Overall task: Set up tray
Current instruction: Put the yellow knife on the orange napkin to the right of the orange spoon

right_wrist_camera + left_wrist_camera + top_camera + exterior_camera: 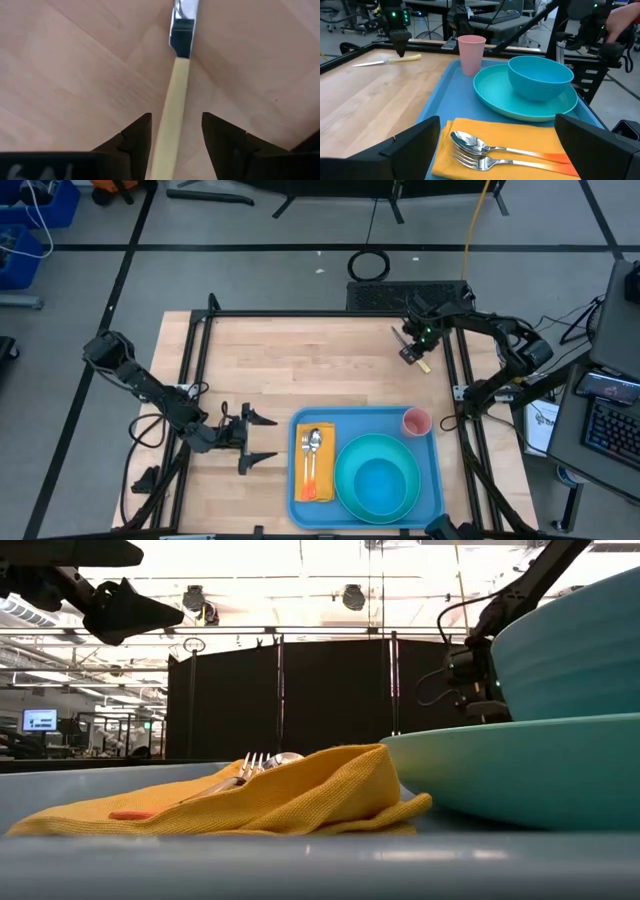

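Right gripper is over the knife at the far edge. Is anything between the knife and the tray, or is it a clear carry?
Nothing visible blocks it. The right gripper straddles the knife handle, fingers open. Bare table lies between it and the tray; only the pink cup stands in the tray's nearest corner.

The knife (175, 100) runs off the right wrist view's edges, blade tip unseen.

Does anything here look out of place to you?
Only the knife: it lies on the bare table, far from the blue tray with the other tableware. The right tool hangs open astride its pale handle.
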Robot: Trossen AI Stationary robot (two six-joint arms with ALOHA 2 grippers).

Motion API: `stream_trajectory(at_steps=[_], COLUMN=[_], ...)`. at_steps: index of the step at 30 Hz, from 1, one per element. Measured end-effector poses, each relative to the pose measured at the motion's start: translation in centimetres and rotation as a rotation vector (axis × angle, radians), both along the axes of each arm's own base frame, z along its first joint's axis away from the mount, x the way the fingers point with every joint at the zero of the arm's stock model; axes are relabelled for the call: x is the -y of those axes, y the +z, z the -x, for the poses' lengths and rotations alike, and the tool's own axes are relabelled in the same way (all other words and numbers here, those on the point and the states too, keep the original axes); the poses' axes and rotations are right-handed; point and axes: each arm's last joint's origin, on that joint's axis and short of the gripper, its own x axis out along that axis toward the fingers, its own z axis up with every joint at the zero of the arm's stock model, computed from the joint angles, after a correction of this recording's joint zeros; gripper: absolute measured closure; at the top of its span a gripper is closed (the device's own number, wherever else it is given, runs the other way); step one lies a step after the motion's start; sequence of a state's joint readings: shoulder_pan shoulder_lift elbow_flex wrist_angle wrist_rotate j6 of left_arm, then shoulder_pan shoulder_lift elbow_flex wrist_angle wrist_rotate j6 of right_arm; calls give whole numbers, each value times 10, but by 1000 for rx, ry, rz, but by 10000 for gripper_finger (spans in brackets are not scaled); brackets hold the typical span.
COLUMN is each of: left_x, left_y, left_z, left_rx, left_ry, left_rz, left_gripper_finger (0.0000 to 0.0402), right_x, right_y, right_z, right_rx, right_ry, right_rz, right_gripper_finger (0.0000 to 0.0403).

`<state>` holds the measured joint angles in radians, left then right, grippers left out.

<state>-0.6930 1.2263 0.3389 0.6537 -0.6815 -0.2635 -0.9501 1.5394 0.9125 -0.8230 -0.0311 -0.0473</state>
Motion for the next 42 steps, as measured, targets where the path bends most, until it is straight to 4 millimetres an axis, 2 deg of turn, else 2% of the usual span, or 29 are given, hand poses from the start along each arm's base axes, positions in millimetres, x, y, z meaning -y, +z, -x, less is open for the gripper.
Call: stream_trajectory(at_steps=[18, 28, 32, 37, 42], left_x=[0, 1, 1, 1, 1], left_y=[-1, -1, -1, -1, -1], left_z=[0, 0, 0, 0, 0], left_rx=[-7, -7, -11, -11, -11], left_ry=[-2, -3, -25, -26, -26], left_rz=[7, 21, 25, 26, 27], left_gripper_finger=[4, 4, 4, 4, 4], right_x=[-7, -7, -6, -6, -5], right_y=[-20, -21, -21, -21, -21], right_z=[6, 6, 6, 5, 4], right_rx=[7, 12, 19, 37, 43], right_ry=[20, 13, -13, -15, -36], right_rz=[12, 21, 29, 24, 26], right_gripper_finger=[242, 246, 279, 354, 362])
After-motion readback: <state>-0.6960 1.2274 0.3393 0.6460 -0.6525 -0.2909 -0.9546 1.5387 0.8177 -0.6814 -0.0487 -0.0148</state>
